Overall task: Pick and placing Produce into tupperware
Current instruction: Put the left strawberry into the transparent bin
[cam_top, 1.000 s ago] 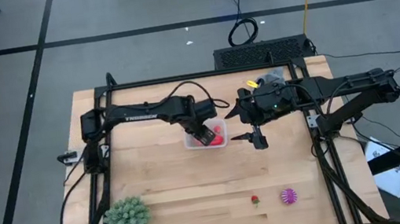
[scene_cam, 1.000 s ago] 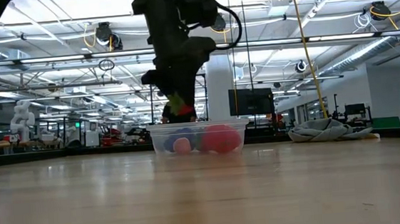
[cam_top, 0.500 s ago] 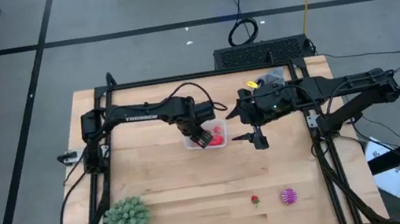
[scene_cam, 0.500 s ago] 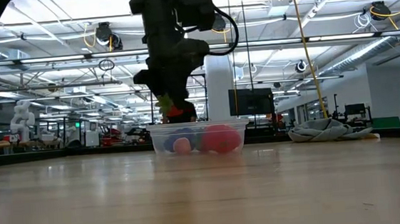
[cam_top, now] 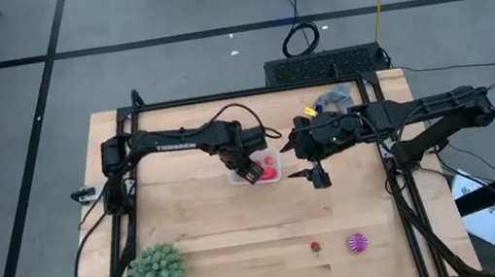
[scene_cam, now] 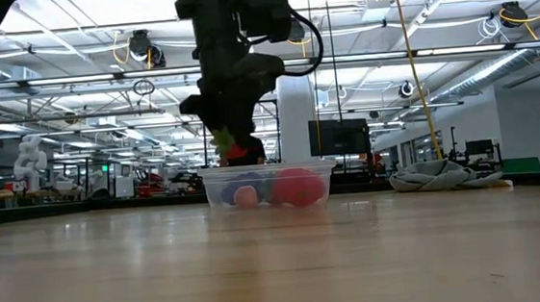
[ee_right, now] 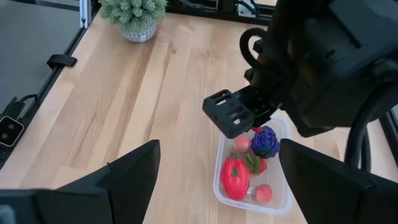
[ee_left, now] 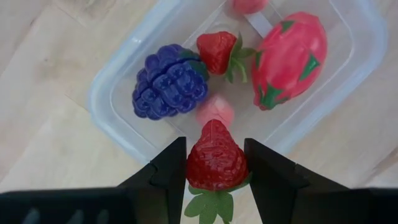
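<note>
The clear tupperware (cam_top: 270,169) stands mid-table and holds a purple berry cluster (ee_left: 169,82), a red strawberry (ee_left: 217,51), a large pink-red fruit (ee_left: 289,59) and a small pink piece (ee_left: 215,110). My left gripper (cam_top: 250,168) hangs just above the tub, shut on another red strawberry (ee_left: 215,163). My right gripper (cam_top: 316,175) hovers open and higher up, to the tub's right, with nothing between its fingers. Near the front edge, a small strawberry (cam_top: 316,245) and a magenta spiky ball (cam_top: 356,242) lie on the table. My left gripper pinches the strawberry's two opposite sides (ee_left: 191,167) between its two fingers, which come from above and point down. The fruit hangs with its green leaves (ee_left: 208,204) toward the wrist and its tip down. It is clear of the tub (scene_cam: 266,185), over the tub's edge.
A small green potted plant (cam_top: 157,270) sits at the near left corner. A grey cloth (cam_top: 330,99) lies at the far right, behind my right arm. Bare wood stretches between the tub and the front objects.
My left gripper has tipped slightly over the tub, bringing the held strawberry a little lower. My right gripper has sunk a little beside the tub and has stayed open.
</note>
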Available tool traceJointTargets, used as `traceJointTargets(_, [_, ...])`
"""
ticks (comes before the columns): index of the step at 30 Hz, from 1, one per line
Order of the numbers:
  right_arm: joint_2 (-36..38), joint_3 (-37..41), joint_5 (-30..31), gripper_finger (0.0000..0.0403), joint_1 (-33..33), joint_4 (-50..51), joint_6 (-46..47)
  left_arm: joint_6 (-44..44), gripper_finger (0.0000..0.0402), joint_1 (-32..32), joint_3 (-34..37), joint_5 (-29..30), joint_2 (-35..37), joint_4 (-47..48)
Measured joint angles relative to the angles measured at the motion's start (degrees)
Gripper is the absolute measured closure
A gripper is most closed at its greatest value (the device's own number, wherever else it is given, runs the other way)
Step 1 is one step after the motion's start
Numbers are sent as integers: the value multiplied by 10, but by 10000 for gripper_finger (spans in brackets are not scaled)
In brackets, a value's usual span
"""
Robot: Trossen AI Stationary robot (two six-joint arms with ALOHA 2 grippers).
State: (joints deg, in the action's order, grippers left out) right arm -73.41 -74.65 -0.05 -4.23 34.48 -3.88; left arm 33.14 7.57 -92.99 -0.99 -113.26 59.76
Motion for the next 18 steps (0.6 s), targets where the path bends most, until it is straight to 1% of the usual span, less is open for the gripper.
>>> traceJointTargets(11, [0, 0, 0, 83, 0, 0, 0, -4, 256, -2, 0, -5, -33, -29])
traceJointTargets(18, [0, 0, 0, 83, 0, 0, 0, -4, 256, -3, 1, -5, -39, -20])
